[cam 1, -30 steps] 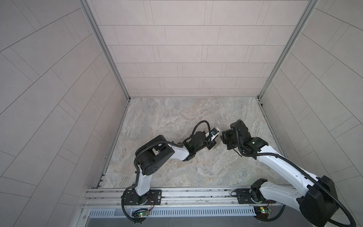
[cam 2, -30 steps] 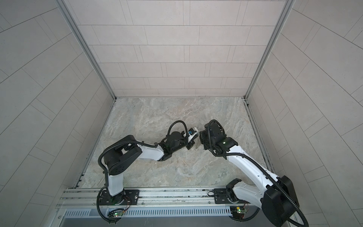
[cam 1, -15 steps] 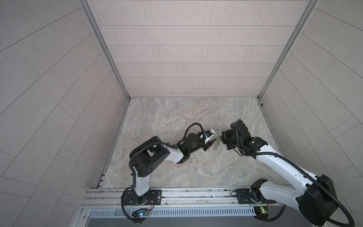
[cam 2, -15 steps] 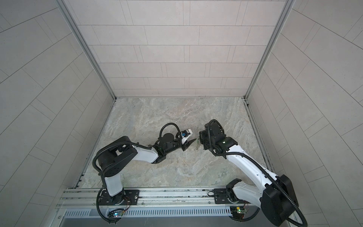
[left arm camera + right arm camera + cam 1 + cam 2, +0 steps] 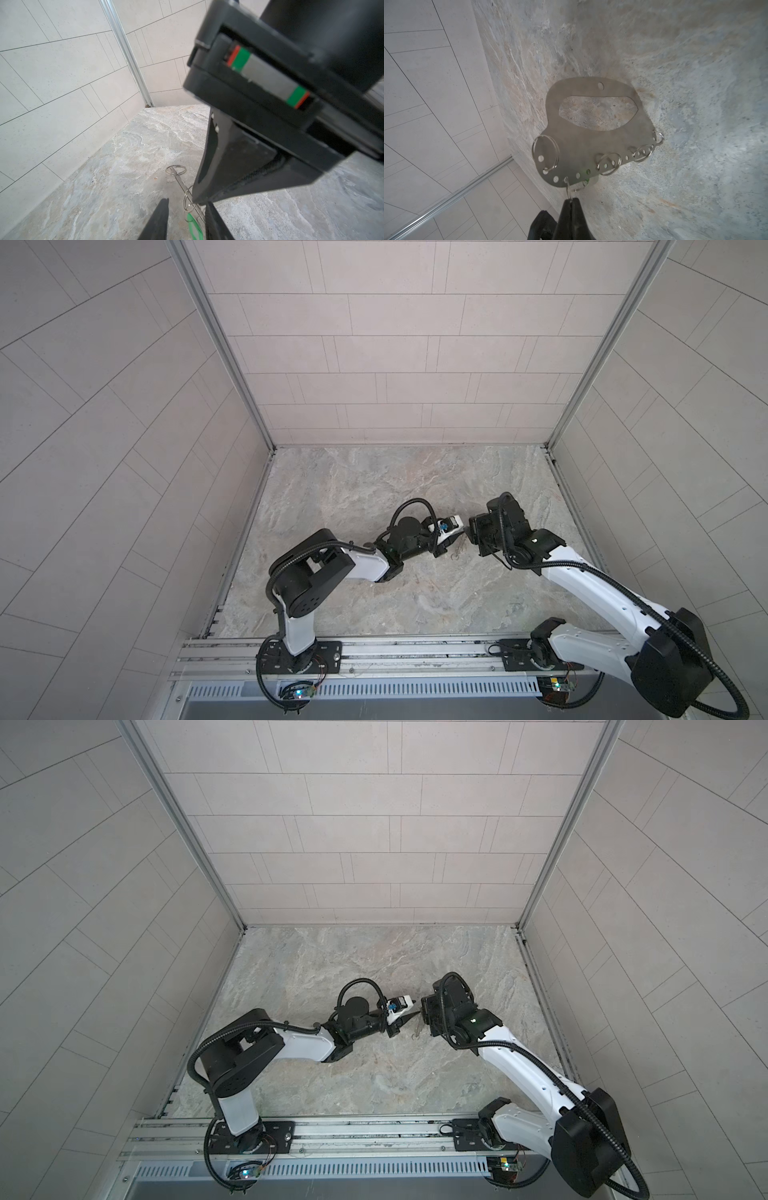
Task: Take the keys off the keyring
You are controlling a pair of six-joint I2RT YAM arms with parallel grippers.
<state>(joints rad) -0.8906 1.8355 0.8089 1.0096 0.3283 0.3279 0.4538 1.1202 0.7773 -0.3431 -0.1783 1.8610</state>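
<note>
In both top views the two arms are meeting nose to nose over the marbled tabletop [image 5: 374, 489]. From up there the keyring [image 5: 456, 551] is showing only as a thin sliver between them.

The right wrist view is giving that one plate full face. It is flat, grey and oblong, with a long rounded slot and a row of small holes along one edge. I am counting at least five silver wire loops [image 5: 608, 164] on that edge, one of them much larger than the rest.

The right gripper [image 5: 572, 200] is pinching a small loop at the edge, with its jaws clamped tight. Green is only glinting through a hole here.

The left wrist view is seeing the plate edge-on. It is also revealing one key [image 5: 194, 228], a bright green plastic tag hanging at the loops. The tag is sitting between the fingers of the left gripper [image 5: 187, 201], which are standing apart. I cannot tell whether either finger is touching it.
</note>
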